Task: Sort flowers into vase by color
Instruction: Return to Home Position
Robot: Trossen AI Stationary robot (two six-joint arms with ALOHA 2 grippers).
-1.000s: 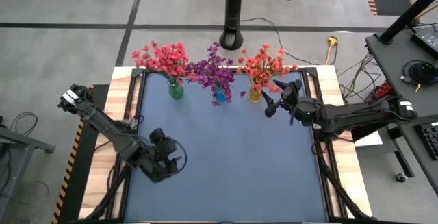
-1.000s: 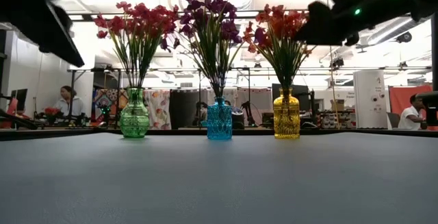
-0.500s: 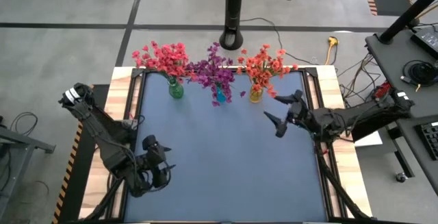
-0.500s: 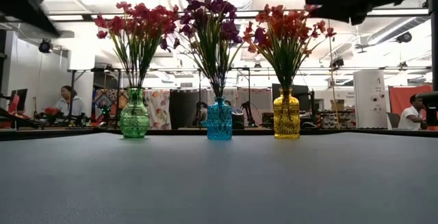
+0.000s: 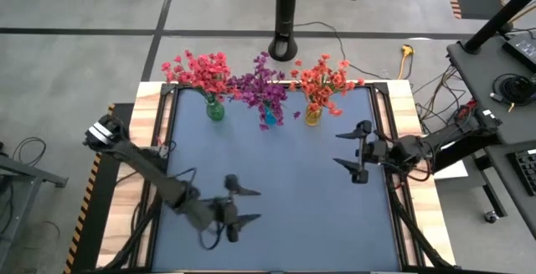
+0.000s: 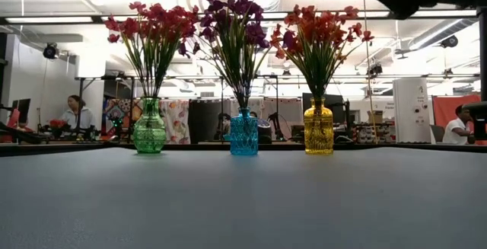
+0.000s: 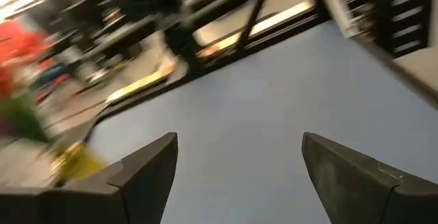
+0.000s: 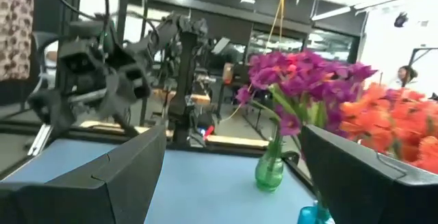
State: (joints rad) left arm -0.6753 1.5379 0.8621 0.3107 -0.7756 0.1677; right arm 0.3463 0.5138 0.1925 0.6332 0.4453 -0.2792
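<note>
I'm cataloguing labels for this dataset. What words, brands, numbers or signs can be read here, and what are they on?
None can be read.
The green vase, blue vase and yellow vase show patterned glass without labels.
The left gripper and right gripper, both open, show no legible marking.
Anything printed beyond the table is too small to read.

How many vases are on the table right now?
3, in a row along the far edge of the table: the green vase on the left, the blue vase in the middle, the yellow vase on the right. None appears hidden.
</note>
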